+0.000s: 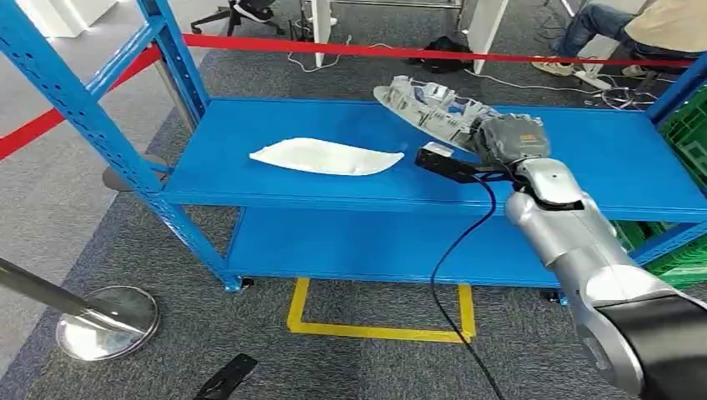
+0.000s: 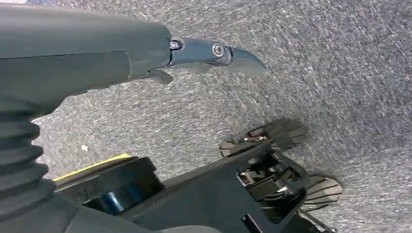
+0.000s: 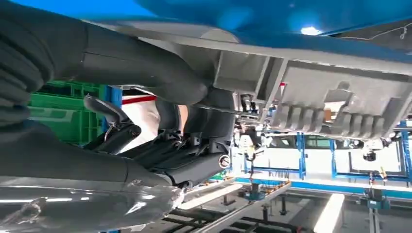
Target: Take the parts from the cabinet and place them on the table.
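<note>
Reaching in from the lower right of the head view, the silver right arm ends in a grey-cased right hand [image 1: 510, 138] closed on the near end of a long grey moulded plastic part [image 1: 429, 104], ribbed and full of small pockets, which lifts at a tilt off the upper deck of the blue painted steel shelf rack [image 1: 250, 179]. A smooth white leaf-shaped plastic panel [image 1: 321, 157] lies flat on the same deck, well apart to the left. A black cable [image 1: 454, 250] hangs from the wrist down to the grey speckled carpet [image 1: 367, 367], where yellow tape [image 1: 375, 329] marks a rectangle and a chrome stanchion base [image 1: 108, 321] stands (its pole leans in from the left edge). Red barrier tape [image 1: 417, 52] crosses behind the rack; a seated person's legs [image 1: 600, 29] show at top right, and green plastic crates [image 1: 688, 142] sit to the right.

In the left wrist view the left hand [image 2: 145, 53] hangs over the carpet, one dark finger [image 2: 228, 53] extended, holding nothing.

From the right wrist view, the thick grey thumb [image 3: 145, 68] and darker fingers [image 3: 194, 155] clamp the grey part's ribbed underside, the blue deck close beyond it.
</note>
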`<action>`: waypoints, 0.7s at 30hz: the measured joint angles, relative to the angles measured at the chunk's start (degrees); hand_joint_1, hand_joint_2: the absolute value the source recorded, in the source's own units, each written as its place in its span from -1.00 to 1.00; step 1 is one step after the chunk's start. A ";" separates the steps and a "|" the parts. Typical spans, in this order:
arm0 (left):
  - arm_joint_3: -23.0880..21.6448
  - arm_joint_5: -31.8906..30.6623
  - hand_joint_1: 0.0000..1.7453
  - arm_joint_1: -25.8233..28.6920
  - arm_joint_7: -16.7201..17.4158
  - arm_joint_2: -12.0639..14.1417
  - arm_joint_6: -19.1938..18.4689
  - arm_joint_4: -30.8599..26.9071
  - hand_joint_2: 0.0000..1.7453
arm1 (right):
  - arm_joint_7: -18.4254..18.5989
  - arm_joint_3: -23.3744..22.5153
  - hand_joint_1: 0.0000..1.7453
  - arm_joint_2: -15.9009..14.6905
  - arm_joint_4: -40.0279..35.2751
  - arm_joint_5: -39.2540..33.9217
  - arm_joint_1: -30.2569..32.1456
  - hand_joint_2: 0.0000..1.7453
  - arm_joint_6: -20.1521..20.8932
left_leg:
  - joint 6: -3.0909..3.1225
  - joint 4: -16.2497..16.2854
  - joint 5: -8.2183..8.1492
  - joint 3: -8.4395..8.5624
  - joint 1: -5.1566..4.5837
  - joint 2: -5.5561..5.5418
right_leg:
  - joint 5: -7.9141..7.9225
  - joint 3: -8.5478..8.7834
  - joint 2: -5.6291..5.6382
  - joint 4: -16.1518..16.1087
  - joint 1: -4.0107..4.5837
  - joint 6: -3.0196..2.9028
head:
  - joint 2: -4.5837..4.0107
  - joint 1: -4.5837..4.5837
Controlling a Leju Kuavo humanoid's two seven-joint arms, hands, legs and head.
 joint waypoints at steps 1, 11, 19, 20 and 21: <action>0.00 0.00 -1.00 0.02 0.00 0.00 0.00 0.00 1.00 | 0.00 0.13 1.00 -0.02 -0.18 0.00 0.04 1.00 0.00 | 0.00 0.00 0.00 0.00 0.00 0.00 | 0.00 0.00 0.00 0.00 0.00 0.00 | 0.00 0.00; -0.02 -0.02 -1.00 0.22 0.00 -0.11 0.07 0.00 1.00 | 0.00 1.25 1.00 -0.81 -2.31 -1.00 1.73 1.00 -0.39 | 0.00 0.00 0.00 0.00 0.00 0.00 | 0.00 0.00 -0.01 0.00 0.00 -0.01 | 0.00 0.00; -0.07 -0.02 -1.00 0.69 -0.35 -0.48 0.09 0.00 1.00 | 0.11 2.08 1.00 -2.51 -6.18 -1.99 4.45 1.00 -0.39 | 0.00 0.00 -0.02 -0.01 0.00 0.00 | -0.02 0.00 0.00 -0.01 0.00 -0.01 | 0.00 -0.02; -0.07 -0.02 -1.00 0.71 -0.35 -0.48 0.09 0.00 1.00 | 0.11 2.16 1.00 -2.65 -6.38 -2.01 4.60 1.00 -0.37 | 0.00 0.00 -0.02 -0.01 0.00 0.00 | -0.02 0.00 0.00 -0.01 0.00 -0.01 | 0.00 0.00; -0.07 -0.02 -1.00 0.74 -0.35 -0.50 0.09 0.00 1.00 | 0.13 2.29 1.00 -2.75 -6.60 -2.01 4.75 1.00 -0.37 | 0.00 0.00 -0.02 -0.01 0.00 0.00 | -0.02 0.00 -0.01 -0.01 0.00 -0.01 | 0.00 0.00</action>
